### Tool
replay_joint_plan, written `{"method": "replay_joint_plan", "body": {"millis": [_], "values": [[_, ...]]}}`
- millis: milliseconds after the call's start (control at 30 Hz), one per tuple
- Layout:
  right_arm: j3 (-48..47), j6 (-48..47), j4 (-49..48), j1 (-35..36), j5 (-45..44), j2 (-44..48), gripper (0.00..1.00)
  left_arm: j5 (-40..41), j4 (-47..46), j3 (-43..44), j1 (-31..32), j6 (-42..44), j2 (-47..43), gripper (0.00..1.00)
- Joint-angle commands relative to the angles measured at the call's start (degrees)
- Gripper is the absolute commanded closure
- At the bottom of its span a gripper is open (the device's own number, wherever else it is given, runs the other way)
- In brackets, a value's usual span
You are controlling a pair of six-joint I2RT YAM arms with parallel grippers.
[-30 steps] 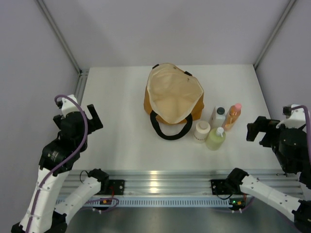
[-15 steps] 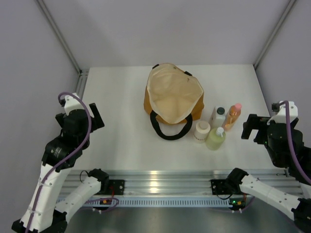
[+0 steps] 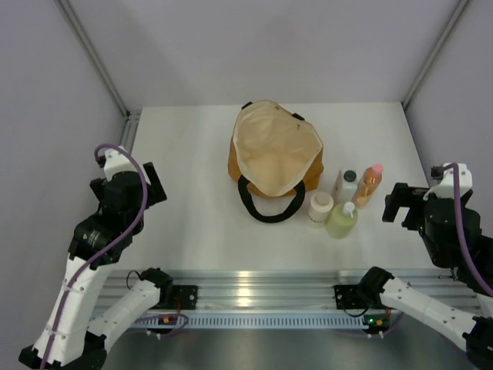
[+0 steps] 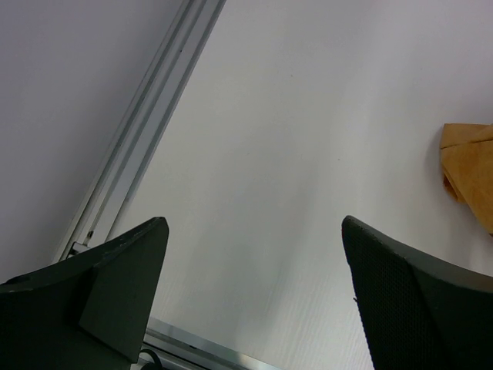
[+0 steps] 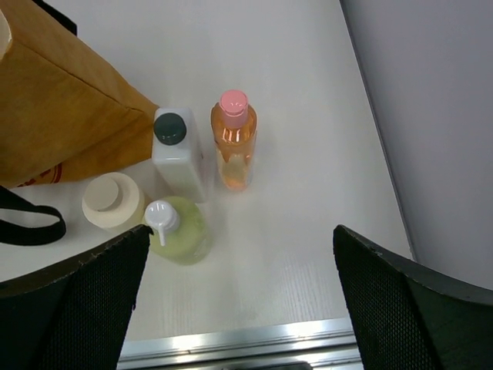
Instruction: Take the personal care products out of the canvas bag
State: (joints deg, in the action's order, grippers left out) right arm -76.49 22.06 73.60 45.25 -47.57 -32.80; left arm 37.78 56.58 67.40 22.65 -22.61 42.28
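A: White table [image 3: 192,223], grey walls on three sides. Left side status?

B: Left gripper [image 4: 253,231] is held above the table's left part, well apart from everything else. Its fingers are spread wide and nothing is gripped.

A: Bag?

B: Canvas bag [image 3: 232,163] is set mid-table toward the far side. Its mouth is turned upward and the cream lining is exposed. Black handle [image 3: 269,218] is laid flat on the near side.

A: Products?

B: All four are stood upright on the table just right of the bag, tightly grouped. Cream jar [image 5: 112,200] is placed nearest the handle. Yellow-green pump bottle [image 5: 181,235] is placed just right of it. In the far row, white dark-capped bottle [image 5: 179,158] is set just beside the bag's side; contact cannot be told. Orange bottle [image 5: 233,146], pink cap, is set just right of that.

A: Right side?

B: Right gripper [image 5: 240,231] is held near the table's right edge, apart from the group. Its fingers are spread wide and nothing is held.
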Motion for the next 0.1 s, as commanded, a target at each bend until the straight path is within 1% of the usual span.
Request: {"method": "replay_joint_plan", "body": {"millis": [0, 67], "values": [[0.37, -0.36, -3.82, 0.36, -1.03, 0.54, 0.01, 0.36, -2.96, 1.51, 0.11, -0.42, 0.17, 0.02], [0.38, -0.36, -3.82, 0.36, -1.03, 0.54, 0.0, 0.36, -2.96, 1.42, 0.11, -0.5, -0.01, 0.02]]}}
